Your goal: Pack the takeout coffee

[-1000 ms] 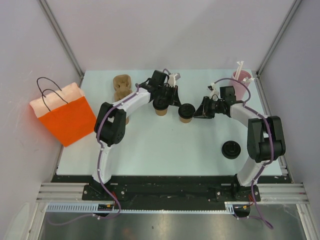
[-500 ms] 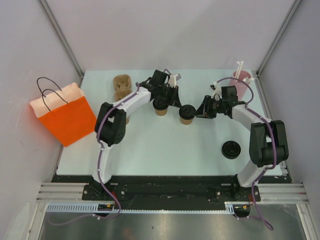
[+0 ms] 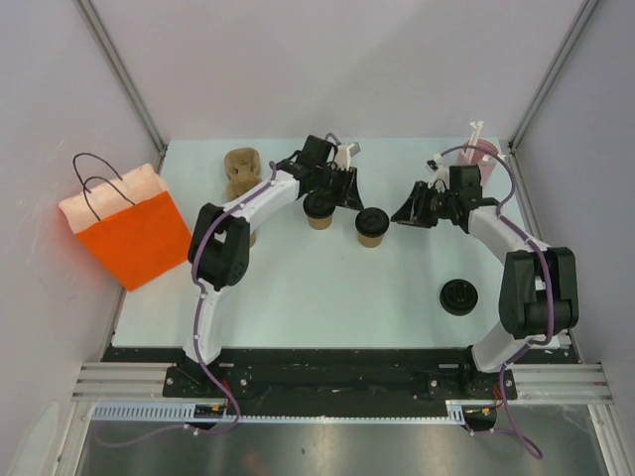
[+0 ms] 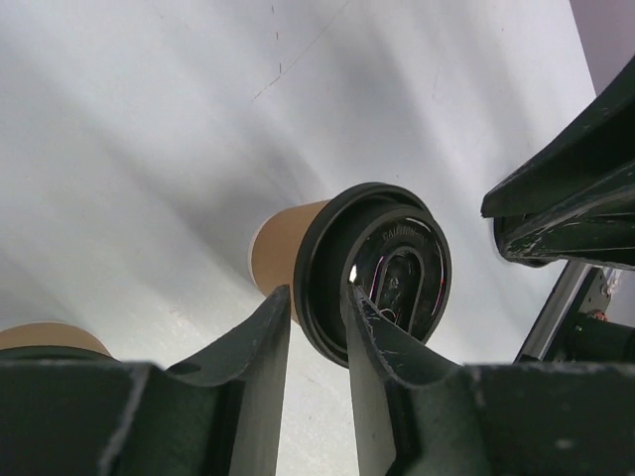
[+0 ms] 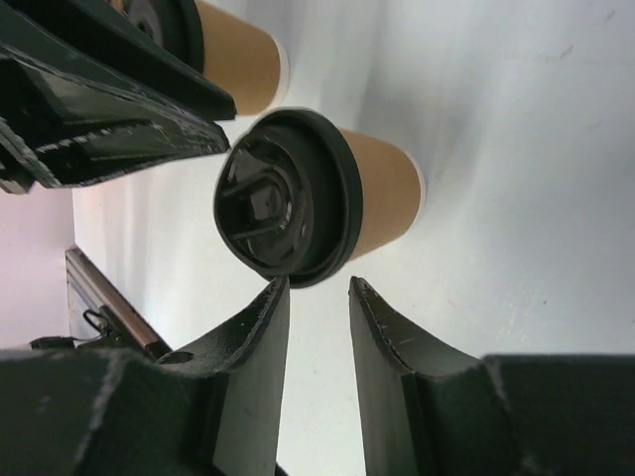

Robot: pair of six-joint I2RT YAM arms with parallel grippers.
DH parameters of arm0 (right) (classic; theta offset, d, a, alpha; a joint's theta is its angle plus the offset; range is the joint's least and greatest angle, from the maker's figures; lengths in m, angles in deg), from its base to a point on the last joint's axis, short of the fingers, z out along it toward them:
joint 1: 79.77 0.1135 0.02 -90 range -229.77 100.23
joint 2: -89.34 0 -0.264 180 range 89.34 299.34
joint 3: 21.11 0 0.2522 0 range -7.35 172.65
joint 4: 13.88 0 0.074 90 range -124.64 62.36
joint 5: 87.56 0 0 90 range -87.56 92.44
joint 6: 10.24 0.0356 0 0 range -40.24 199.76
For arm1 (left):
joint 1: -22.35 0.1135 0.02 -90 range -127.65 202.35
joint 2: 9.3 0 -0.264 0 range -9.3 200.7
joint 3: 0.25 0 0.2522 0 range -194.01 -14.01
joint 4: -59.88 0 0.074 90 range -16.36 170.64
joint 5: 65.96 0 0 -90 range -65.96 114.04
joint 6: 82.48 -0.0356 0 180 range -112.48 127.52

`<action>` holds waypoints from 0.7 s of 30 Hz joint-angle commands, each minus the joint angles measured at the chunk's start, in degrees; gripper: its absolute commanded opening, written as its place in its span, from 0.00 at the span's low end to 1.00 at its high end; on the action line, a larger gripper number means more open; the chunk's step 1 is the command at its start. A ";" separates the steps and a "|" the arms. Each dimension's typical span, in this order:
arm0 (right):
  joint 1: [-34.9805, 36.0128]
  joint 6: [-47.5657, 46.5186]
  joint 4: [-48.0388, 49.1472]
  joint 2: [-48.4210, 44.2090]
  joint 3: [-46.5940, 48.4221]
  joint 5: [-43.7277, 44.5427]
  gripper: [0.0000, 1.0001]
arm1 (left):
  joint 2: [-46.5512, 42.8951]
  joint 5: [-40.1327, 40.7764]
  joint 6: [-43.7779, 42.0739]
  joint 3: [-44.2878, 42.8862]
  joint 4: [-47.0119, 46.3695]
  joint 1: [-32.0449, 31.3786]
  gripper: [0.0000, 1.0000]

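left coffee cup (image 3: 319, 208), right coffee cup (image 3: 370, 225) upright side by side, far from orange bag (image 3: 129, 233) | left gripper (image 4: 316, 297), right gripper (image 5: 317, 288) slightly parted, empty, both aimed at right coffee cup | we risk fingers clashing or tipping it

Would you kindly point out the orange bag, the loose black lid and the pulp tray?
orange bag (image 3: 134, 246), top external view, front panel.
loose black lid (image 3: 459, 296), top external view, its centre.
pulp tray (image 3: 241, 167), top external view, upper well.

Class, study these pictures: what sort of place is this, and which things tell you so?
Probably a robotics lab cell staged as a coffee counter: two robot arms bolted to a pale table inside bare grey walls, with lidded paper cups and an orange bag.
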 commanded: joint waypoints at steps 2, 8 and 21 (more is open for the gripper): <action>-0.88 -0.95 5.67 -1.57 4.37 3.19 0.34 | -3.56 0.65 -0.81 -2.62 0.15 0.51 0.35; -0.36 -3.84 0.93 4.15 8.16 3.63 0.32 | -6.81 0.65 0.42 1.94 0.24 0.42 0.28; 1.05 -5.51 0.13 8.81 8.25 1.35 0.31 | -7.44 -0.58 -0.11 9.68 0.24 -1.95 0.26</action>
